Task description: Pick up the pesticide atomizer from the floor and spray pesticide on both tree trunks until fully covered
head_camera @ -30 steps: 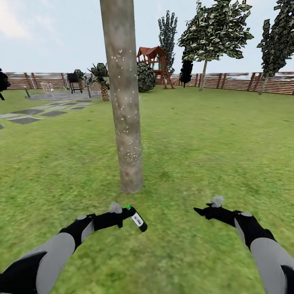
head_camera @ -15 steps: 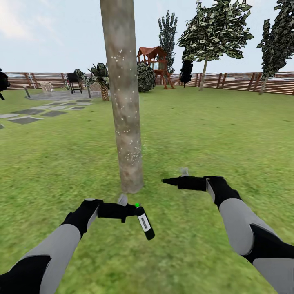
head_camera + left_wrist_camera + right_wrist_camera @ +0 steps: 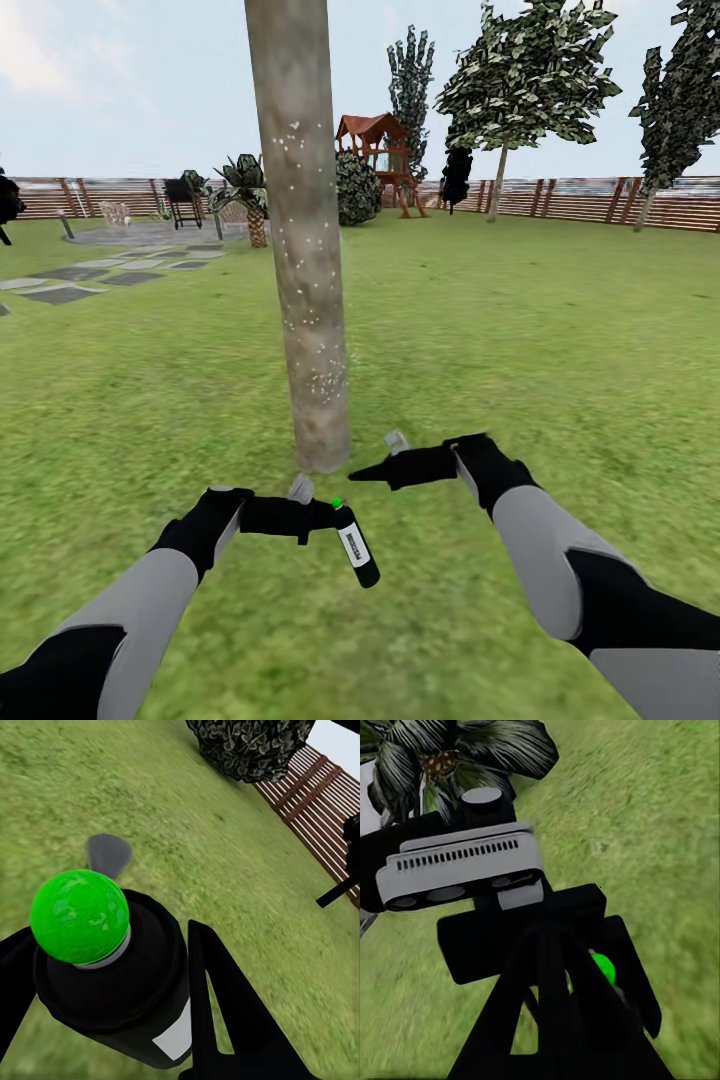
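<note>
Pesticide atomizer (image 3: 355,545) in left gripper (image 3: 322,515), beside trunk (image 3: 305,260) base, on open grass (image 3: 550,340).

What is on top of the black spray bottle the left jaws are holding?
A round bright green cap tops the slim black spray bottle with the white label. The left gripper grips it just below the neck.

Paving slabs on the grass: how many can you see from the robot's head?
About 10, all at the far left of the lawn: two nearest slabs, then a farther row. More may be cut off at the frame's left edge or blur into the far patio.
</note>
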Controlling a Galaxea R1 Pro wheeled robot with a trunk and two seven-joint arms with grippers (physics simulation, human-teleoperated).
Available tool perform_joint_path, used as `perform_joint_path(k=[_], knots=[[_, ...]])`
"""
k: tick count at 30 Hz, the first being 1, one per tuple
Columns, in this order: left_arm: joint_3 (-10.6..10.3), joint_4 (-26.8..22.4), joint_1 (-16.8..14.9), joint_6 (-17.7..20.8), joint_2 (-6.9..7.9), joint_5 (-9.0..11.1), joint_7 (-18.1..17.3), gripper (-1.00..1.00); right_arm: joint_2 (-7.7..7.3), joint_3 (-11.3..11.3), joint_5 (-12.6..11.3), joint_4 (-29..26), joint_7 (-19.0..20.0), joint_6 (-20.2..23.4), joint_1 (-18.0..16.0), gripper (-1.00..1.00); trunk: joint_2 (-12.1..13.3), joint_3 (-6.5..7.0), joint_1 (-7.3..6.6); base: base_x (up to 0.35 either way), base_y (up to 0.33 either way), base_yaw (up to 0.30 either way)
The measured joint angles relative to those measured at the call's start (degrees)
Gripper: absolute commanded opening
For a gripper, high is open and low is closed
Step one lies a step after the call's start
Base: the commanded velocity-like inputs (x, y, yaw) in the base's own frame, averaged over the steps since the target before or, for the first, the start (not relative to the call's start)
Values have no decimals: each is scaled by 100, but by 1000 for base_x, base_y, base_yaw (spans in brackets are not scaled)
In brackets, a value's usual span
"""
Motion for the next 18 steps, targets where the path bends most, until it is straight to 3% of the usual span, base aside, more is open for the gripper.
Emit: perform_joint_path(k=[8, 18], knots=[[2, 1, 0, 0, -101, 2, 5, -100, 77, 14, 0, 162, 5, 0, 0, -100, 0, 0, 0, 0, 0, 0], [8, 2, 0, -8, -105, -3, 4, -100, 82, 14, 3, 171, 5, -7, 0, -100, 0, 0, 0, 0, 0, 0]])
